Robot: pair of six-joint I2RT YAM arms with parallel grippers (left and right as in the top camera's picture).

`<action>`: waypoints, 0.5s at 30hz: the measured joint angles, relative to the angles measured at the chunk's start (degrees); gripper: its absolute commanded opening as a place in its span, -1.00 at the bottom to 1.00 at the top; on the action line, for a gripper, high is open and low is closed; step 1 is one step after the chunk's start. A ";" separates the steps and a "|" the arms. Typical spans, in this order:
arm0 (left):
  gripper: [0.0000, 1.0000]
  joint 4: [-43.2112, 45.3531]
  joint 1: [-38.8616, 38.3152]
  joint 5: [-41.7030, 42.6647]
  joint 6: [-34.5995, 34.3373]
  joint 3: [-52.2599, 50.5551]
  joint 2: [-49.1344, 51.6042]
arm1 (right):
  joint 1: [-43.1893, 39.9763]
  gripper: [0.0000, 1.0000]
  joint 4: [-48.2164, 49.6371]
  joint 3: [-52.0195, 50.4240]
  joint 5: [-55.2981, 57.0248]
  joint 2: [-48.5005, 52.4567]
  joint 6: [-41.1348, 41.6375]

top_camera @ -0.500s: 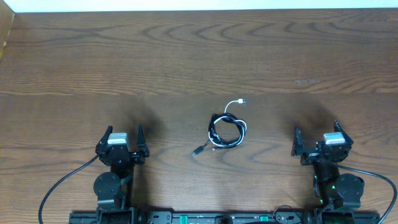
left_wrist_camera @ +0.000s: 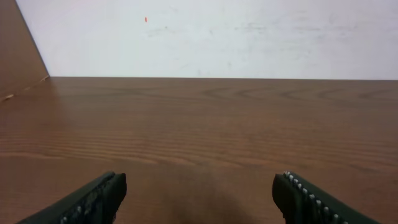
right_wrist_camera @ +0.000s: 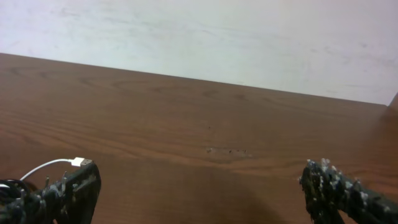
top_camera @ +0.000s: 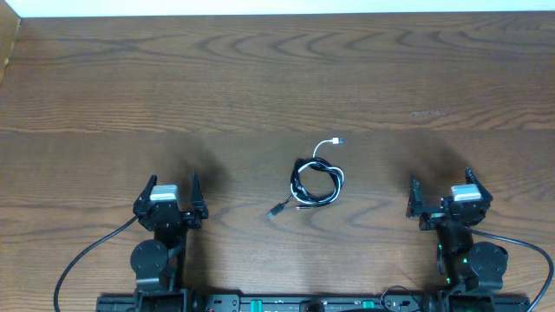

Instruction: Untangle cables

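Note:
A white cable and a black cable lie looped together in a small coil at the table's middle. The white plug end points up and right, and the black plug end lies at the lower left. My left gripper is open and empty at the front left, well apart from the coil. My right gripper is open and empty at the front right. The right wrist view shows the white cable's plug just beyond the left finger. The left wrist view shows only open fingers over bare wood.
The wooden table stretches to a white wall at the back. A thick black arm wire curves at the front left and another at the front right. A faint scuff mark is at the right.

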 measured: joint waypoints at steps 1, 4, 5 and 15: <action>0.62 -0.02 0.00 0.00 0.00 0.00 0.00 | 0.00 0.98 -0.02 0.00 0.00 0.00 0.00; 0.62 -0.02 0.00 -0.02 0.00 0.00 0.00 | 0.00 0.99 -0.02 0.00 0.00 0.00 0.00; 0.63 -0.02 0.00 0.00 0.00 0.00 0.00 | 0.00 0.99 -0.02 0.00 0.00 0.00 0.00; 0.62 -0.02 0.00 0.00 0.00 0.00 0.00 | 0.00 0.99 0.00 0.00 0.02 0.00 0.00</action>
